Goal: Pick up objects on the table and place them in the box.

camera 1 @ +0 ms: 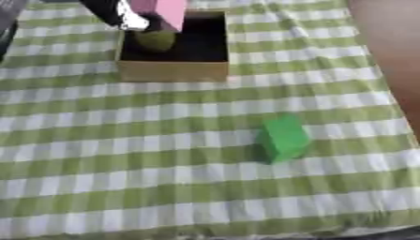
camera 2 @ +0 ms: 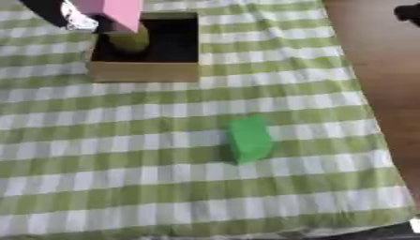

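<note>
At twelve o'clock on the green-and-white checked tablecloth (camera 1: pixel 164 187) stands an open cardboard box (camera 1: pixel 172 70), dark inside, with a rounded olive-green thing (camera 1: pixel 154 41) lying in its near left corner. Over the box's far left rim a black and silver left hand (camera 1: pixel 123 16) comes in from the top edge, carrying a pink block (camera 1: pixel 168 11) above the opening; the block covers the fingers, so I cannot tell whether they pinch it or curl round it. A green block (camera 1: pixel 285 138) stands alone on the cloth at about four o'clock from the box, well apart from it, with nothing between the two. Bare brown floor (camera 2: pixel 386 70) runs past the cloth's right edge. The right eye view alone shows a small dark shape (camera 2: pixel 408 11) at its upper right corner over that floor, too unclear to name. No writing or label can be read on the box or blocks.
</note>
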Motion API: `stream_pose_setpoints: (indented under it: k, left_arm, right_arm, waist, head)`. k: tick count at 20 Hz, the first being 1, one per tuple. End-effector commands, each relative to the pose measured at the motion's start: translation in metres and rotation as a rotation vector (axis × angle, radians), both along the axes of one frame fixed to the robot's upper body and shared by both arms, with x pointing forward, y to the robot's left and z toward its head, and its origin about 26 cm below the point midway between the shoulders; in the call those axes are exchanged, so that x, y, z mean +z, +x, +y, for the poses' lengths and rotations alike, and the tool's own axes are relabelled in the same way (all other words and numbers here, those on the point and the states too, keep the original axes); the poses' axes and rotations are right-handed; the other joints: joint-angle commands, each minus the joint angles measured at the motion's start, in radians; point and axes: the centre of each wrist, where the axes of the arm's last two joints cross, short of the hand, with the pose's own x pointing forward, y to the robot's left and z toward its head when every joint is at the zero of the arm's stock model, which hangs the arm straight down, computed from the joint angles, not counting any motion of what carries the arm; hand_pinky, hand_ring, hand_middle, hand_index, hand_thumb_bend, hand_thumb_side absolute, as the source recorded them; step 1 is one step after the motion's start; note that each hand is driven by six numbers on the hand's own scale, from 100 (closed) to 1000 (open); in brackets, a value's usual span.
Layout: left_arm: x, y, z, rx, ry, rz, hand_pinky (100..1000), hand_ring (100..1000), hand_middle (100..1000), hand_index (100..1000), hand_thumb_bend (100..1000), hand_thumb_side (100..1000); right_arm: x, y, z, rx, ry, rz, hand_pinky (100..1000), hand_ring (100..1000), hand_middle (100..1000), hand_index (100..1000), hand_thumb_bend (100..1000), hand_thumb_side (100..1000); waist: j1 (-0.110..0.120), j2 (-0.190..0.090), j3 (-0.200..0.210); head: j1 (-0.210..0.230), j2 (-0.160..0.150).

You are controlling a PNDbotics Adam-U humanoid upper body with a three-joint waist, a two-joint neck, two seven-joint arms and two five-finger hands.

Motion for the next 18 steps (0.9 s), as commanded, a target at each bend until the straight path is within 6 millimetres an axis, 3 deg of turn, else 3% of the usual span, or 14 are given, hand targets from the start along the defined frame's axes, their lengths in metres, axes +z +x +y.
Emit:
stream_pose_setpoints:
  k: [1, 9, 18]
  left_arm:
    - [0.007, 0.015, -0.006, 0.03, -0.018, -0.045, 654, 585, 487, 651, 100, 100]
    - [-0.016, 0.057, -0.005, 0.155, 0.0, -0.038, 670, 597, 495, 652, 100, 100]
    - [-0.044, 0.074, -0.009, 0.17, 0.045, 0.005, 684, 611, 509, 663, 116, 100]
  right_arm:
    - [0.013, -0.002, 0.0, 0.016, -0.031, -0.038, 993, 816, 587, 845, 100, 577]
    - [0.016, 0.0, 0.002, 0.027, -0.037, -0.051, 994, 815, 586, 846, 100, 582]
    - [0.017, 0.001, 0.005, 0.036, -0.031, -0.049, 994, 815, 586, 846, 100, 584]
  waist:
    - [0.011, 0.004, -0.009]
    - [0.018, 0.029, -0.031]
    - [0.019, 0.04, -0.042]
  head:
    - [0.021, -0.029]
    - [0.033, -0.054]
    - [0.039, -0.062]
